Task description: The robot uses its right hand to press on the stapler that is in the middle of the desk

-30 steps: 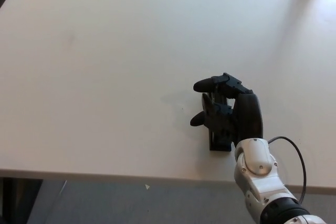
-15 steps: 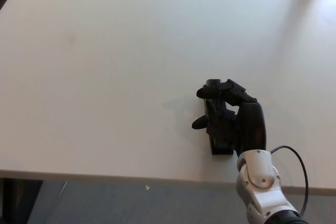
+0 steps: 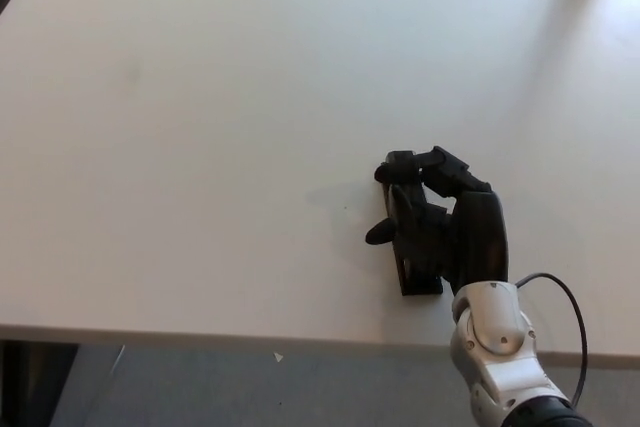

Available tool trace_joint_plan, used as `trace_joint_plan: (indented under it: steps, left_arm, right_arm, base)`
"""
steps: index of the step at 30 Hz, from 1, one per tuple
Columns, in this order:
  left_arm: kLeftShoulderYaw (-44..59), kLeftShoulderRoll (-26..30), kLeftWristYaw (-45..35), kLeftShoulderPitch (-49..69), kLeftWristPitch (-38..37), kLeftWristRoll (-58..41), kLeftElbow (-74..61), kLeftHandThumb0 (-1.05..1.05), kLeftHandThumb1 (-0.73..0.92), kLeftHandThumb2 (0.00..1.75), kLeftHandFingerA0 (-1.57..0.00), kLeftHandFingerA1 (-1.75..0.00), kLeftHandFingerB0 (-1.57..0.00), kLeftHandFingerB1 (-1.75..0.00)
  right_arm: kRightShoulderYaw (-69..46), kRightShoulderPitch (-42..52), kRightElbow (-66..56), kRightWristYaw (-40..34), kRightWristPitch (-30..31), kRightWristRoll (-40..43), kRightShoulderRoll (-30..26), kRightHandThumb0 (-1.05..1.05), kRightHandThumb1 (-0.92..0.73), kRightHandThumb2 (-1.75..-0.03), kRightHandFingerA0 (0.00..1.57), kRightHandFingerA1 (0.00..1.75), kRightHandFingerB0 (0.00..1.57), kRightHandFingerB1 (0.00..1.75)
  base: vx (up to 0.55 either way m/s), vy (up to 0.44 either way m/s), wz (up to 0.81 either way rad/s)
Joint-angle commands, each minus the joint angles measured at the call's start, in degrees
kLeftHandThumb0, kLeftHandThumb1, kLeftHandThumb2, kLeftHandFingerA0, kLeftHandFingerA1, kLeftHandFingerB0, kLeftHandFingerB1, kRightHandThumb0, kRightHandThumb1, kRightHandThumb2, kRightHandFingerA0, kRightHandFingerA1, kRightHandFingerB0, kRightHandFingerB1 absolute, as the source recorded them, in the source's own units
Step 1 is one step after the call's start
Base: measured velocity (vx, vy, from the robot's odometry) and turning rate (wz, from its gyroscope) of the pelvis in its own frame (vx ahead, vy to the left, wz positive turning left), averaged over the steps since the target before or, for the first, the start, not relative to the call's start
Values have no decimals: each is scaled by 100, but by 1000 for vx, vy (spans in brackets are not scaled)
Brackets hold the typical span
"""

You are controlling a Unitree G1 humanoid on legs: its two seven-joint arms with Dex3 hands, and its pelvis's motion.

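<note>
Stapler: black, lying on the white counter near its front edge, mostly hidden under the hand.
Wrist: white, entering from the lower right.
Right hand: fingers curled down over the stapler, touching it.
Thumb: jutting left.

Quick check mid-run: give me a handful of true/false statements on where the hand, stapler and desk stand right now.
1. The right hand lies on top of the stapler. True.
2. The stapler is white. False: it is black.
3. The left hand is over the desk. False: it is not in view.
4. The stapler sits near the desk's front edge. True.
5. A stack of paper lies beside the stapler. False: none shows.
</note>
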Motion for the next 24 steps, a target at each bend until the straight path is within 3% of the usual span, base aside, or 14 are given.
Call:
trace_joint_plan:
  steps: [1,5,8,9,10,15,16,18,19,20,21,22,23,24]
  left_arm:
    - [78,190,-61,-443,-10,-96,-87,-70,81,107,-6,-30,-6,-28]
    - [138,166,22,-666,110,-129,4,-69,79,106,-3,-38,-9,-31]
    - [205,168,-63,-760,60,-186,18,-71,80,107,-5,-32,-7,-28]
    - [223,162,-13,-795,33,-178,27,-65,77,108,-3,-36,-5,-33]
    - [247,160,31,-843,78,-178,66,-72,79,105,-2,-36,-11,-31]
    - [278,196,16,-978,127,-161,77,-72,79,105,-2,-36,-11,-31]
    - [298,194,10,-1015,137,-171,86,-64,77,107,-1,-38,-6,-33]
    - [338,190,-31,-1054,109,-197,117,-68,79,105,0,-36,-11,-32]
    - [355,184,-35,-1063,105,-210,111,-64,92,75,-9,-28,-10,-22]
    - [351,184,-18,-1089,101,-195,110,-61,92,74,-9,-28,-9,-22]
    - [345,192,0,-1097,115,-182,112,-68,78,106,0,-39,-12,-33]
    - [343,204,24,-1106,135,-163,118,-68,78,106,0,-39,-12,-33]
    - [351,205,-1,-1103,126,-167,122,-62,92,73,-10,-29,-9,-21]
    - [346,228,-20,-1119,112,-154,129,-69,79,106,0,-38,-11,-31]
  right_arm:
    - [-309,-574,-437,228,1206,336,-399,-9,-79,-75,127,97,68,119]
    - [-364,-903,-857,192,1375,301,-582,-15,-80,-70,122,95,75,105]
    - [-464,-1160,-1182,317,1417,421,-730,-16,-81,-68,126,98,74,113]
    - [-498,-1231,-1347,391,1541,474,-796,-16,-82,-69,126,88,72,119]
    - [-561,-1270,-1465,422,1577,543,-847,-14,-82,-69,129,89,72,113]
    - [-724,-1367,-1993,617,1787,617,-1234,-11,-82,-69,124,98,68,118]
    - [-788,-1379,-2135,664,1906,693,-1317,-12,-79,-72,123,110,71,116]
    - [-878,-1319,-2523,622,2124,661,-1609,-12,-80,-73,124,109,72,114]
    - [-909,-1304,-2608,597,2129,632,-1705,-11,-78,-76,123,112,74,117]
    - [-938,-1273,-2771,534,2243,526,-1916,-12,-80,-74,121,103,73,112]
    - [-990,-1255,-2833,560,2290,554,-2017,-12,-77,-77,123,107,74,112]
    - [-1058,-1219,-2943,608,2379,619,-2142,-12,-77,-77,123,107,74,112]
    - [-1244,-1191,-2965,709,2504,790,-2358,-11,-79,-76,122,116,73,114]
    - [-1460,-1202,-2730,822,2472,888,-2712,-6,-79,-73,123,110,69,116]
  base:
    - [0,0,0]
    - [0,0,0]
    - [0,0,0]
    - [0,0,0]
    - [0,0,0]
    - [0,0,0]
    - [0,0,0]
    - [0,0,0]
    - [0,0,0]
    - [0,0,0]
    - [0,0,0]
    - [0,0,0]
    - [0,0,0]
    - [0,0,0]
